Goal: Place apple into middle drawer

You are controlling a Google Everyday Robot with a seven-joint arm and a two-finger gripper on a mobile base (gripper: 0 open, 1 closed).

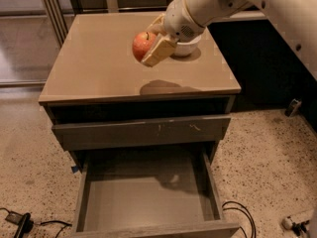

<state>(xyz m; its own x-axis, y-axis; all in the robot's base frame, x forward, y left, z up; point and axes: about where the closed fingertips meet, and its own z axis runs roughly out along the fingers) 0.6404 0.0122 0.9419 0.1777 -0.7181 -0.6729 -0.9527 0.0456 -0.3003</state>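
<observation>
The red-orange apple (141, 43) is in my gripper (150, 44), which is shut on it and holds it in the air above the cabinet top (99, 68); its shadow falls on the top near the front edge. One beige finger (158, 51) shows on the apple's right side. The middle drawer (148, 200) stands pulled open below, with a smooth grey floor and nothing in it. It lies below and in front of the apple. Above it is a shut grey drawer front with pale scratch marks (143, 131).
A white bowl (187, 47) sits on the cabinet top behind my gripper, partly hidden by it. Cables and a plug lie on the speckled floor at the left (20, 222) and right (240, 217) of the open drawer. A dark cabinet stands at the right.
</observation>
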